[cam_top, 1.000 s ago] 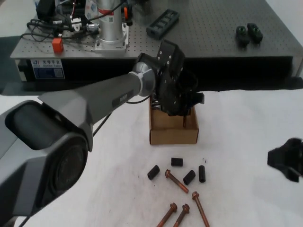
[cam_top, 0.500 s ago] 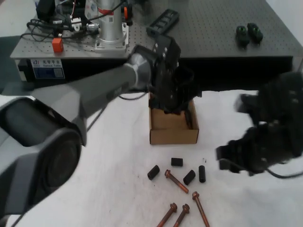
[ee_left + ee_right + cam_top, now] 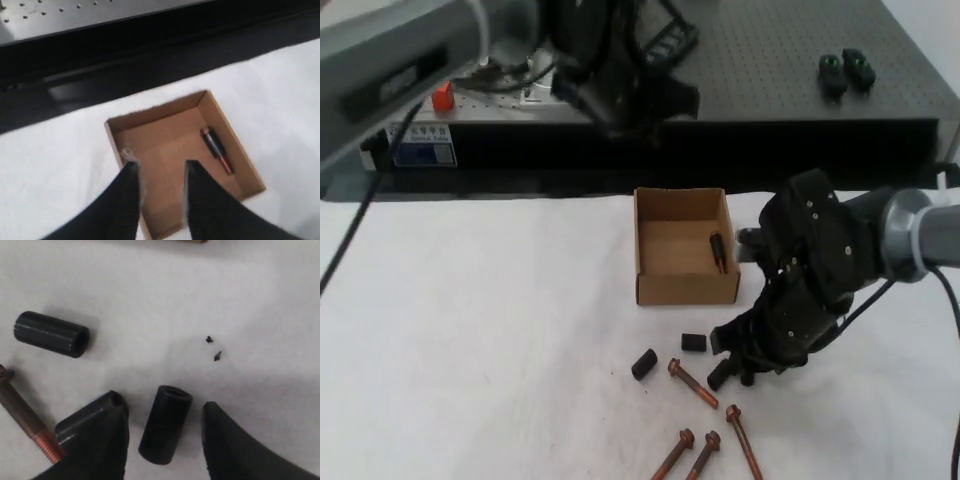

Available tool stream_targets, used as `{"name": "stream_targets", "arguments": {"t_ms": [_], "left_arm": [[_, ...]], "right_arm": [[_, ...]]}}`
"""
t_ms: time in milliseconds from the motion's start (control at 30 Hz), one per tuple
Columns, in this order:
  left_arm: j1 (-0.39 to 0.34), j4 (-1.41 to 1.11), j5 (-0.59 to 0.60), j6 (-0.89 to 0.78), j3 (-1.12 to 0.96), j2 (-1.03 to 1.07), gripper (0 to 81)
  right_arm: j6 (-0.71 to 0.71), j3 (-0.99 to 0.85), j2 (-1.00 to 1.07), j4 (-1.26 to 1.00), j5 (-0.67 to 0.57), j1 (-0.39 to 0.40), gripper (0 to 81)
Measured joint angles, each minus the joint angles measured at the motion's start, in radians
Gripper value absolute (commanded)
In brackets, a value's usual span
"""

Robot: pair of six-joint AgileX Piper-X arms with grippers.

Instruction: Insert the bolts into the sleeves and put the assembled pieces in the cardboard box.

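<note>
up at the left, the left gripper [image 3: 159, 167] hangs well above the bench. its two black fingers are parted with nothing between them, over the open brown cardboard box [image 3: 112, 135]. one finished piece, a copper-coloured bolt in a black sleeve [image 3: 216, 149], already lies on the box floor against the right-hand wall.

in front of the box, on the white cloth [image 3: 470, 330], short black cylindrical sleeves [image 3: 643, 364] lie loose. four copper-coloured hex-head bolts [image 3: 692, 383] lie nearer the camera. none of these bolts has a sleeve on it.

further right, the right gripper [image 3: 162, 404] is down at the cloth with its fingers spread to either side of one such sleeve [image 3: 166, 424]. that sleeve lies flat, and the fingers have not clamped it.

so the job looks about a fifth done. the step in hand seems to be picking up a sleeve for the second assembly.

the next move likely calls for the right fingers to close squarely across the sleeve's round body so it doesn't roll or squirt out. a neighbouring sleeve [image 3: 51, 334] and a bolt tip [image 3: 25, 420] are near, so the grip should avoid nudging them. the left arm would then need to come down for a bolt and line it up with the bore.
</note>
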Motion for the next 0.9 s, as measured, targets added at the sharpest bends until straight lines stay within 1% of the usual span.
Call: {"name": "stream_targets", "arguments": {"t_ms": [33, 100, 167, 233, 300, 333, 367, 467, 567, 633, 667, 700, 733, 767, 800, 867, 900], "left_arm": [[0.0, 0.0, 0.0, 0.0, 0.0, -0.005, 22.2], [0.0, -0.009, 0.0, 0.001, 0.081, -0.048, 22.2], [0.0, -0.012, 0.0, 0.001, 0.118, -0.067, 22.2], [0.0, -0.016, 0.0, 0.001, 0.153, -0.087, 22.2], [0.0, -0.016, 0.013, 0.001, 0.207, -0.119, 22.2], [0.0, -0.016, 0.036, 0.001, 0.233, -0.132, 22.2], [0.0, -0.016, 0.06, 0.001, 0.255, -0.141, 22.2], [-0.012, -0.016, 0.163, 0.001, 0.303, -0.149, 23.6], [-0.039, -0.006, 0.242, 0.017, 0.337, -0.145, 29.7], [-0.07, 0.016, 0.262, 0.062, 0.346, -0.139, 32.6], [-0.103, 0.026, 0.267, 0.077, 0.347, -0.127, 33.2], [-0.121, 0.029, 0.272, 0.089, 0.347, -0.119, 33.3], [-0.157, 0.034, 0.275, 0.1, 0.347, -0.093, 33.2], [-0.174, 0.04, 0.278, 0.122, 0.347, -0.077, 33.2], [-0.2, 0.052, 0.281, 0.136, 0.347, -0.043, 33.2], [-0.23, 0.068, 0.281, 0.162, 0.347, 0.009, 32.8], [-0.232, 0.068, 0.281, 0.171, 0.347, 0.012, 32.3]], "right_arm": [[-0.006, 0.001, 0.005, 0.003, 0.007, 0.0, 27.2], [-0.021, -0.003, 0.014, 0.003, 0.018, 0.0, 24.4], [-0.028, -0.004, 0.016, 0.007, 0.021, 0.0, 20.7], [-0.038, -0.006, 0.019, 0.011, 0.024, 0.0, 14.0], [-0.059, -0.006, 0.021, 0.015, 0.028, 0.0, 3.7], [-0.071, -0.006, 0.021, 0.014, 0.027, 0.0, 2.4], [-0.071, -0.006, 0.021, 0.014, 0.027, 0.0, 5.9], [-0.106, -0.007, 0.021, 0.018, 0.027, 0.0, 5.9], [-0.123, -0.007, 0.012, 0.024, 0.027, -0.005, 5.9], [-0.134, -0.007, -0.01, 0.046, 0.024, -0.018, 5.9], [-0.145, -0.002, -0.032, 0.058, 0.023, -0.027, 5.9], [-0.153, 0.01, -0.061, 0.074, 0.022, -0.039, 5.9], [-0.16, 0.042, -0.129, 0.103, 0.022, -0.063, 5.9], [-0.161, 0.062, -0.173, 0.114, 0.022, -0.077, 5.9], [-0.16, 0.082, -0.261, 0.124, 0.022, -0.104, 5.9], [-0.16, 0.147, -0.308, 0.145, 0.013, -0.117, 5.9], [-0.16, 0.172, -0.356, 0.152, 0.01, -0.13, 5.9]]}}
